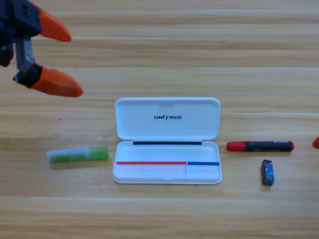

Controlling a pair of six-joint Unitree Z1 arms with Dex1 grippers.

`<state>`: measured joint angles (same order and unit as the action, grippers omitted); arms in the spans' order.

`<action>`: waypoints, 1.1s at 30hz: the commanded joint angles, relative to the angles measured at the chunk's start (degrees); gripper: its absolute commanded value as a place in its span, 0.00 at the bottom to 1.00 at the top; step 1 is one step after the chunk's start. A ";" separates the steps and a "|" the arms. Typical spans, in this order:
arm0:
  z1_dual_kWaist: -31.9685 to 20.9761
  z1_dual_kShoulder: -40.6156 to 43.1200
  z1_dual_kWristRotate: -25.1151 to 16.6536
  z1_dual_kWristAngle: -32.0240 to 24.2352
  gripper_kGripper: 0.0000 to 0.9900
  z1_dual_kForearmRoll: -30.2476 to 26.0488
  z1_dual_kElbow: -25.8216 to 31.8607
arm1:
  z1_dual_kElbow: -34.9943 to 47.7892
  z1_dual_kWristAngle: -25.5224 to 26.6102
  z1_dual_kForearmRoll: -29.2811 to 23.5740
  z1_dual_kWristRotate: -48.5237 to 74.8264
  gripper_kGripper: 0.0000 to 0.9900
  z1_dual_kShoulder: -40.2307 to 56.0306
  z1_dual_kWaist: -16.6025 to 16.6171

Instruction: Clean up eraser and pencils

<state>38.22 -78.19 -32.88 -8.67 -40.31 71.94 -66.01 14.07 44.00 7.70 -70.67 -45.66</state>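
The small dark eraser (pixel 267 172) lies on the table at the right, just below the red and black marker (pixel 260 146). The light-green stick (pixel 77 155) rests left of the open white case (pixel 167 169), whose tray holds none of these things. My left gripper (pixel 75 64) hangs open at the upper left, well above the green stick and touching nothing. Only an orange sliver of my right gripper (pixel 316 143) shows at the right edge, beside the marker's end.
The case's lid (pixel 167 118), lettered UNITREE, stands open behind its tray. Wooden table (pixel 164 59) stretches around everything.
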 commanded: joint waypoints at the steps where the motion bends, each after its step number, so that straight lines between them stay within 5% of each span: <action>1: -1.65 -1.17 -6.58 7.35 1.00 -1.35 -1.71 | 0.18 -2.74 3.46 -3.75 0.99 -3.33 4.88; 8: -6.84 -9.17 -16.08 11.04 0.99 -3.98 -3.82 | -3.16 -5.90 6.62 -15.35 0.99 -19.68 6.11; 14: -8.69 -13.48 -20.21 11.74 1.00 -0.64 -9.01 | -6.32 -10.21 6.36 -17.81 0.99 -29.52 7.87; 21: -8.69 -16.55 -21.96 11.57 1.00 6.39 -14.02 | -8.35 -13.28 4.60 -28.09 1.00 -35.06 8.13; 33: -8.69 -26.40 -19.68 10.07 1.00 8.06 -9.09 | -8.61 -11.96 1.26 -40.40 0.96 -44.46 8.13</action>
<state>30.23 -100.20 -53.98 2.17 -32.28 61.83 -75.26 2.15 48.41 -30.93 -109.18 -38.99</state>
